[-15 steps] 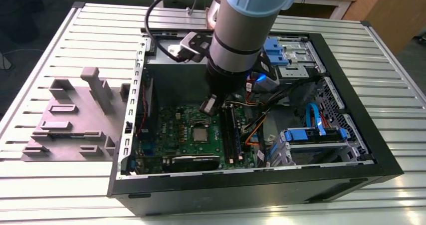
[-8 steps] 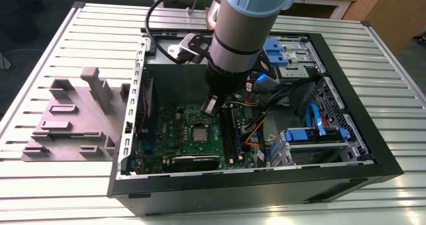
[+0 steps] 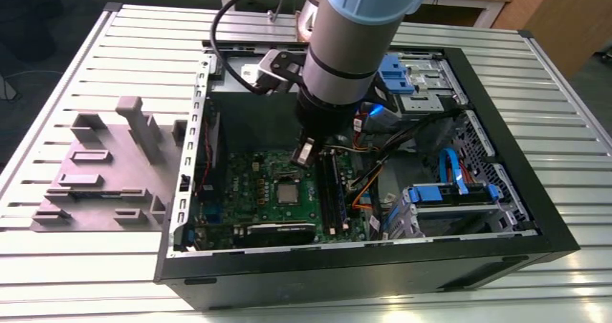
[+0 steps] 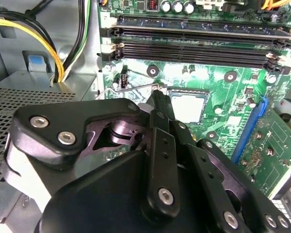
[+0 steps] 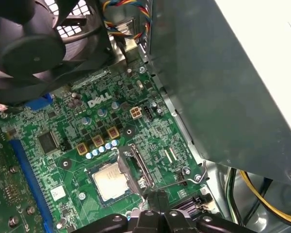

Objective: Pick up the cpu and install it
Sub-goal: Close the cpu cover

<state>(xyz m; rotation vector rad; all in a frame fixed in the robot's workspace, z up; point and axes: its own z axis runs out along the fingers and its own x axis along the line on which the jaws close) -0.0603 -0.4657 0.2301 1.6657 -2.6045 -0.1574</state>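
Slatted metal surface (image 3: 115, 65) carrying open case (image 3: 535, 230) and grey tray (image 3: 96, 172), tray lying just outside case wall on the exterior view's left. Green board (image 3: 249, 187) flat on case floor. Cpu (image 3: 288, 192) seated in socket near board centre, pale top exposed; also seen in both wrist views (image 4: 188, 108) (image 5: 110, 180). Socket frame (image 5: 131, 170) hinged up, standing open along one edge of cpu; lever wire (image 5: 182, 177) lying beside frame. Gripper (image 3: 304, 153) hanging above board, close to cpu but apart from it, fingers (image 4: 161, 104) pressed together, clenched on nothing. Memory slots (image 4: 194, 48) beyond cpu. Fan (image 5: 29, 43) near board's edge.
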